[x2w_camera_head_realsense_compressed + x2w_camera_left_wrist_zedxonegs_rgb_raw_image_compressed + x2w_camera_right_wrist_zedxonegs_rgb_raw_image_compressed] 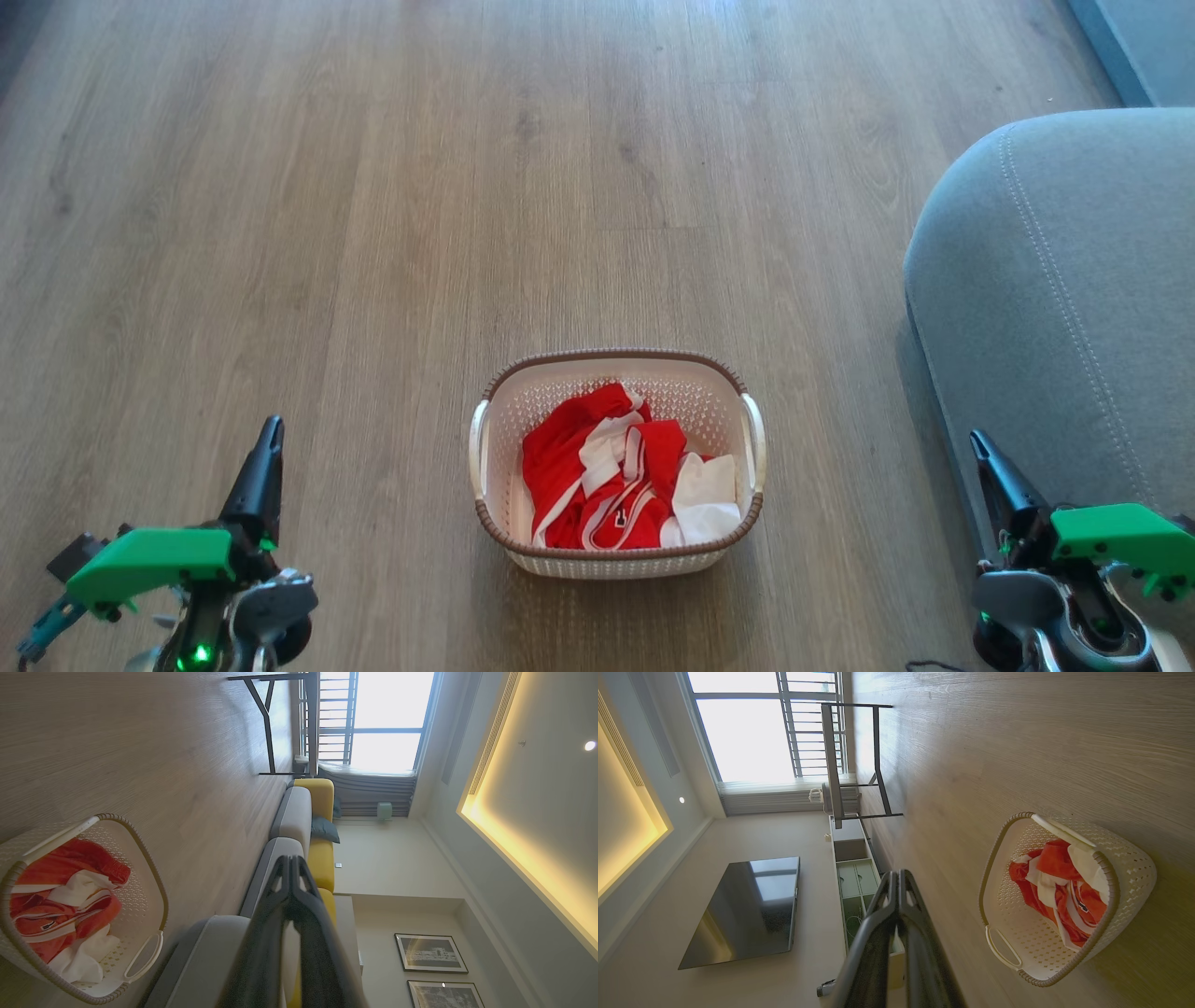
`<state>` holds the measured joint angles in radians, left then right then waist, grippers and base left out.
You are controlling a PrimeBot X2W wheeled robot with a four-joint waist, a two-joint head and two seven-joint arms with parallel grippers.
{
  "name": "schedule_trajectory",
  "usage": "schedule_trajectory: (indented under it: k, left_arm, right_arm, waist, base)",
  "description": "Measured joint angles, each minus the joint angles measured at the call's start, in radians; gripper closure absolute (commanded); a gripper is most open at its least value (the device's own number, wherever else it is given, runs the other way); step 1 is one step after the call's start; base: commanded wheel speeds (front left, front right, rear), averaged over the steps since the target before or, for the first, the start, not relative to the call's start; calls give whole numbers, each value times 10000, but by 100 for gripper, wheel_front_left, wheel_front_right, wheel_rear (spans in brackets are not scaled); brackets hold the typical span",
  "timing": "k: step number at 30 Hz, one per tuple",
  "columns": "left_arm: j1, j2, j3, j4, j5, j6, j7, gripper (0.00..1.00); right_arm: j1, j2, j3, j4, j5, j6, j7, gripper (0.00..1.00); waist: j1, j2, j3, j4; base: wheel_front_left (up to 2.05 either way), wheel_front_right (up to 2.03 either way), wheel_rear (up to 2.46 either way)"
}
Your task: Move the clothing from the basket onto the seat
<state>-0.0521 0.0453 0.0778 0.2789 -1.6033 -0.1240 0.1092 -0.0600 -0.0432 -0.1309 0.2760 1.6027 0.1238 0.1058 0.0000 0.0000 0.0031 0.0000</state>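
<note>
In the head view the left pincer (271, 431) has its fingers pressed together and holds nothing; the right pincer (980, 444) is likewise closed and empty. The basket (616, 357) stands on the wooden floor (373, 187) between them, apart from both, with the clothing (597, 476) piled inside; the seat (1055, 308) rises just beside the right pincer. In the left wrist view the left pincer (292, 859) meets at its tips, the basket (158, 882) and clothing (56, 896) lie toward that view's left of it, and the seat (205, 952) sits just behind it. In the right wrist view the right pincer (896, 873) is closed too, with the basket (1008, 905) and clothing (1059, 891) to that view's right of it.

A home living room: sofa (299, 812), wall television (742, 910) (framed pictures (430, 952) too).
</note>
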Motion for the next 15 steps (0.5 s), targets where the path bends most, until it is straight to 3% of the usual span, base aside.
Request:
schedule_trajectory:
  k: [10,11,15]
  left_arm:
    - [0,0,0,0,0,0,0,100]
    - [13,0,-12,56,0,8,-4,0]
    - [428,-19,-54,464,0,12,-10,0]
  right_arm:
    - [0,0,0,0,0,0,2,100]
    - [7,4,4,48,-2,0,-2,0]
    - [354,61,46,412,0,-2,-19,0]
  waist:
    - [0,0,0,0]
    - [0,0,0,0]
    - [0,0,0,2]
  base:
    - [0,0,0]
    - [0,0,0]
    - [0,0,0]
